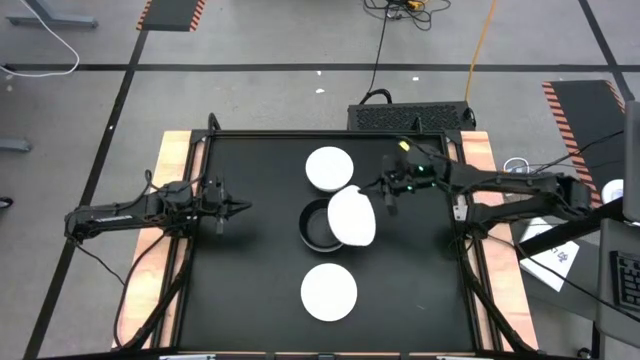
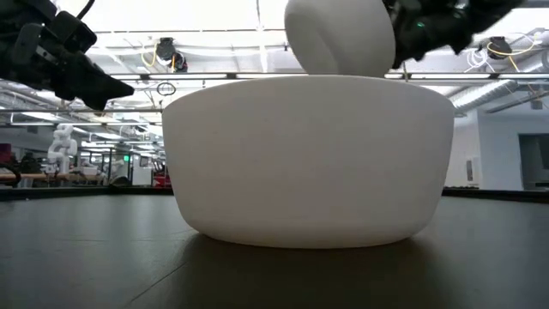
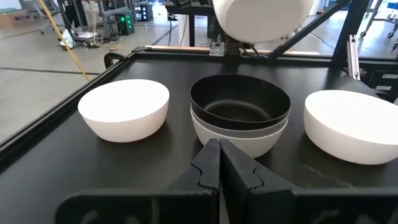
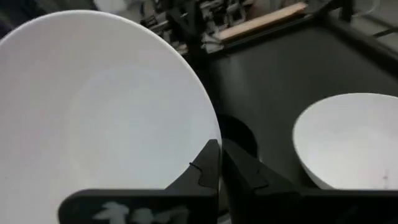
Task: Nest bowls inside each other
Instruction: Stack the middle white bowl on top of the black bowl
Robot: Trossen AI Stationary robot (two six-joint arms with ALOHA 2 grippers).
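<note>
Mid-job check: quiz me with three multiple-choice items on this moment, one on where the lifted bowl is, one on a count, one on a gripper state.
1. Where is the lifted white bowl?
A. Over the right edge of the stack with the black bowl on top
B. Flat on the table's front edge
C. Held by the left gripper

2. How many white bowls sit alone on the table?
A. None
B. Two
C. Four

3. How is the left gripper?
A. Open wide
B. Gripping a bowl
C. Shut, holding nothing

Key: 1 A, the right gripper holds it tilted there in the high view. 2 B, one behind the stack, one in front of it. 3 C, its fingers meet in the left wrist view.
</note>
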